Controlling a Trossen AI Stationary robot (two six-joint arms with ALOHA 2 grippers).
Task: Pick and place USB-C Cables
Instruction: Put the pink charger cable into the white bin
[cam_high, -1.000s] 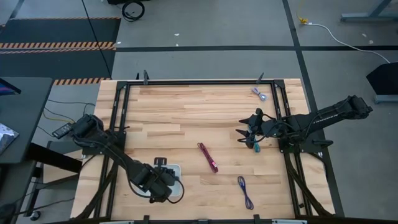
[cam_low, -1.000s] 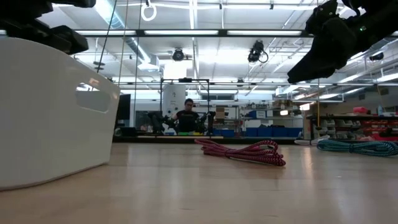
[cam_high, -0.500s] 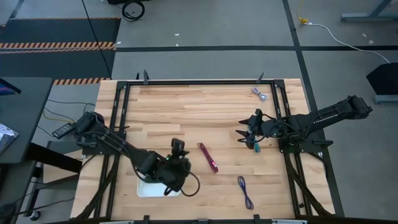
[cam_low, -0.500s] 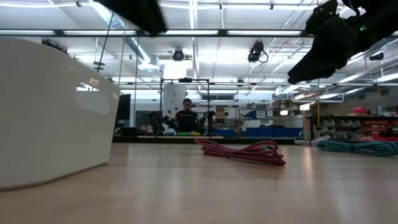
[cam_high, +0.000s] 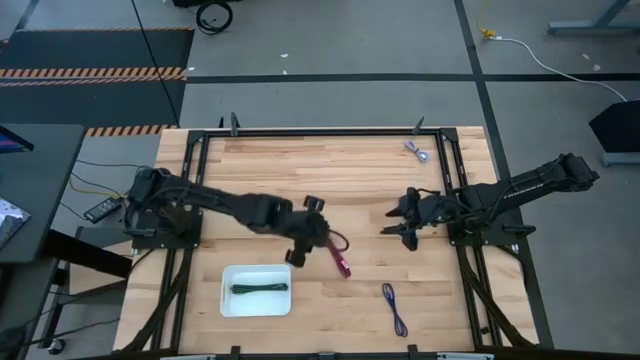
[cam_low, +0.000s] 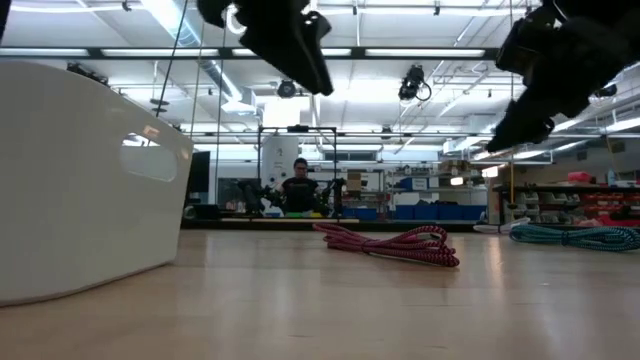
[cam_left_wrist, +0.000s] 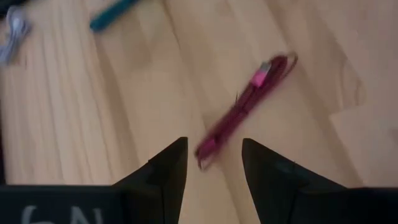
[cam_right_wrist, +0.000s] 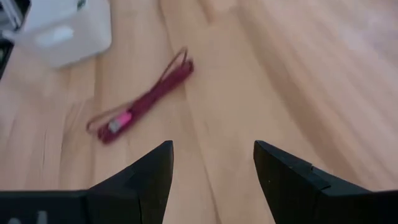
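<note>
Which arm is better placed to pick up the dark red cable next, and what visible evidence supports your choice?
Probably the left. Its left gripper hangs open right beside the dark red cable, which lies between its fingers in the left wrist view. The right gripper, also open, is farther off.

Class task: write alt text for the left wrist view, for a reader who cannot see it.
Two dark, open fingers of the left gripper frame a dark red USB-C cable lying on the wooden table. Farther off lie a teal cable and a silver-grey cable.

A lab: strip ceiling lights (cam_low: 300, 52), storage shelves (cam_low: 560, 205), equipment benches.
</note>
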